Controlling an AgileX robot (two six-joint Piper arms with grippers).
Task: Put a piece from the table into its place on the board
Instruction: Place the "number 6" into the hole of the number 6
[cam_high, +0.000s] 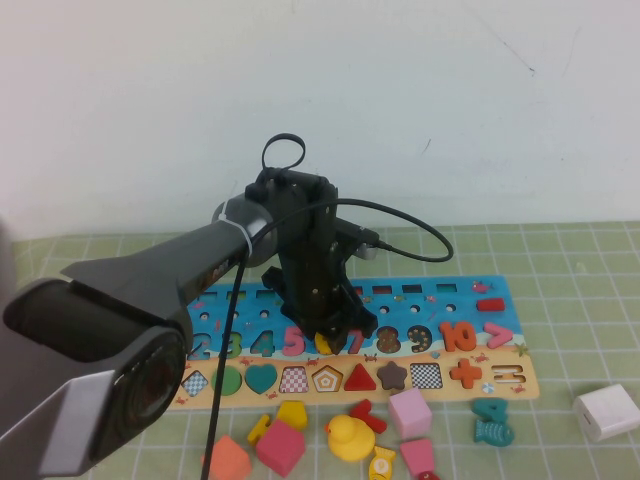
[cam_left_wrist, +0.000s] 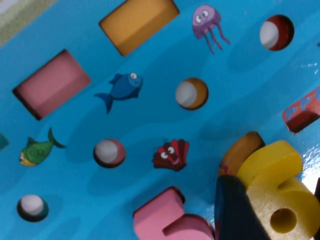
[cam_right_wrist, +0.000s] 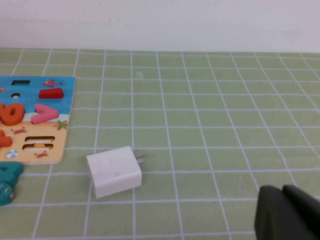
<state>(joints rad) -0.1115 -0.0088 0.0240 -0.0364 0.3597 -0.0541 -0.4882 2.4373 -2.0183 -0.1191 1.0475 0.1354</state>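
Left claw (cam_high: 330, 335) clamped on flat yellow wooden "6" (cam_left_wrist: 280, 192) over blue-and-tan wooden puzzle board (cam_high: 420, 300), mid-row. Risk: tilted seating, jamming against pink "5" (cam_left_wrist: 170, 220). Right claw (cam_right_wrist: 287, 215) near tabletop's right edge; shut, empty.

White charger plug (cam_high: 606, 411) sits alone at right; yellow rubber duck (cam_high: 350, 437) stands among pink blocks (cam_high: 410, 412) near a teal fish (cam_high: 493, 421).
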